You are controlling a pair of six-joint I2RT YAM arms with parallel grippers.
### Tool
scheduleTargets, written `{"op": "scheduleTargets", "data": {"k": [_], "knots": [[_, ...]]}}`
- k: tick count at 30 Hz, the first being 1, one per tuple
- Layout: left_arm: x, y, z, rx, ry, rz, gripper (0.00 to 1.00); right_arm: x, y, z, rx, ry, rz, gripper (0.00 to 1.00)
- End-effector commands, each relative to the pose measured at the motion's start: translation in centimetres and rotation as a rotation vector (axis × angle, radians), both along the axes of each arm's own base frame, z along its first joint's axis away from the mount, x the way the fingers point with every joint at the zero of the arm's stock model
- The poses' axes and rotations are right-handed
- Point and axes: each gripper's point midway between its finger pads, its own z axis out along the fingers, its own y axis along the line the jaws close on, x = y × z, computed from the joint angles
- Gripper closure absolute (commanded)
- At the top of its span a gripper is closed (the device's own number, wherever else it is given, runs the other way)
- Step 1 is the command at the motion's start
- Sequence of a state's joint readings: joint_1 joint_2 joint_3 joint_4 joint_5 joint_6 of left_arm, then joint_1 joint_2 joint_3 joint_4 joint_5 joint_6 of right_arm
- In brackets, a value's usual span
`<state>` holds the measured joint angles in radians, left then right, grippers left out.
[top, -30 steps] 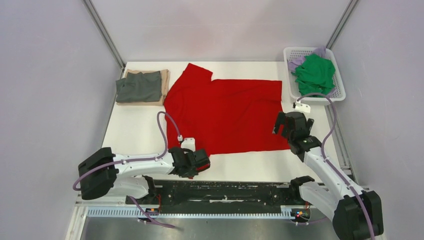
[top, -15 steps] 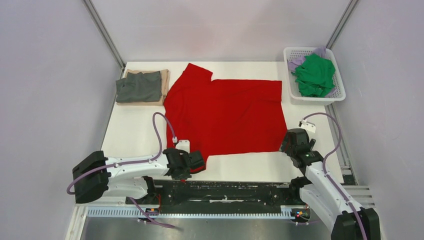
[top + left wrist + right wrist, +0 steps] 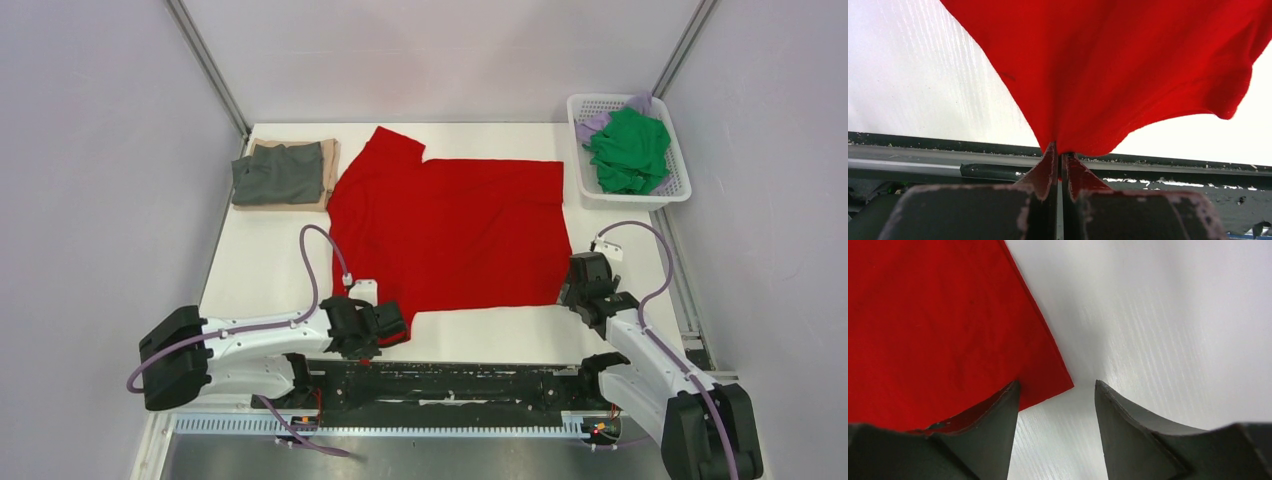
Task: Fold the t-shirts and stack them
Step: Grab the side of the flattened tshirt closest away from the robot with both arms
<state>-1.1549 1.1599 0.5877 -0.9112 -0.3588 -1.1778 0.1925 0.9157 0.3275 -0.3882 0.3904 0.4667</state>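
We see the left pincer (image 3: 1058,150) clamped on the bright red cloth t-shirt (image 3: 450,230); the right pincer (image 3: 1057,390), part open and empty, may miss its flat lower-right corner, skewing the fold.

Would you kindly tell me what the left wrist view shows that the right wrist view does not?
Left wrist only: the left pincer shut on a bunched edge of the red t-shirt, with a dark rail nearby. Right wrist only: the right pincer open, its fingers either side of the shirt's flat corner. Both: red cloth and the white table.
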Motion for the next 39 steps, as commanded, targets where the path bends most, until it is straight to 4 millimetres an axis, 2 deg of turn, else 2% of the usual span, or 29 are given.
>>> {"op": "scheduleTargets", "data": {"k": [1, 5, 10, 15, 17, 22, 25, 31, 34, 39], "knots": [[-0.2, -0.2, 0.9, -0.030, 0.007, 0.010, 0.98, -0.9, 0.1, 0.0, 0.004, 0.043, 0.005, 0.42], [-0.6, -0.1, 0.9, -0.059, 0.011, 0.028, 0.98, -1.5, 0.8, -0.9, 0.044, 0.065, 0.018, 0.53], [-0.8, 0.7, 1.3, -0.048, 0.009, 0.054, 0.98, -2.4, 0.7, -1.9, 0.046, 0.087, 0.014, 0.66], [-1.6, 1.5, 0.8, -0.041, 0.038, 0.079, 0.98, -2.8, 0.8, -2.2, 0.062, 0.088, 0.015, 0.90], [-1.9, 1.8, 1.1, -0.033, 0.050, 0.081, 0.98, -3.3, -0.1, -1.7, 0.020, 0.088, -0.018, 1.00], [-3.4, 2.0, 1.8, -0.059, 0.107, 0.099, 0.98, -3.1, 1.2, -0.1, 0.093, 0.051, -0.057, 1.00], [-4.0, 2.3, 2.4, -0.075, 0.121, 0.119, 0.98, -4.4, 0.3, 1.1, 0.028, 0.091, -0.094, 1.00], [-3.9, 2.3, 3.3, -0.090, 0.105, 0.129, 0.98, -5.8, 0.5, 2.4, 0.008, 0.093, -0.105, 1.00], [-3.2, 1.5, 4.2, -0.099, 0.084, 0.089, 0.98, -5.2, 0.6, 2.7, 0.001, 0.077, -0.093, 1.00], [-1.1, -1.7, 5.5, -0.164, 0.011, -0.020, 0.98, -2.8, 2.0, 3.5, 0.038, 0.015, -0.038, 1.00]]}}
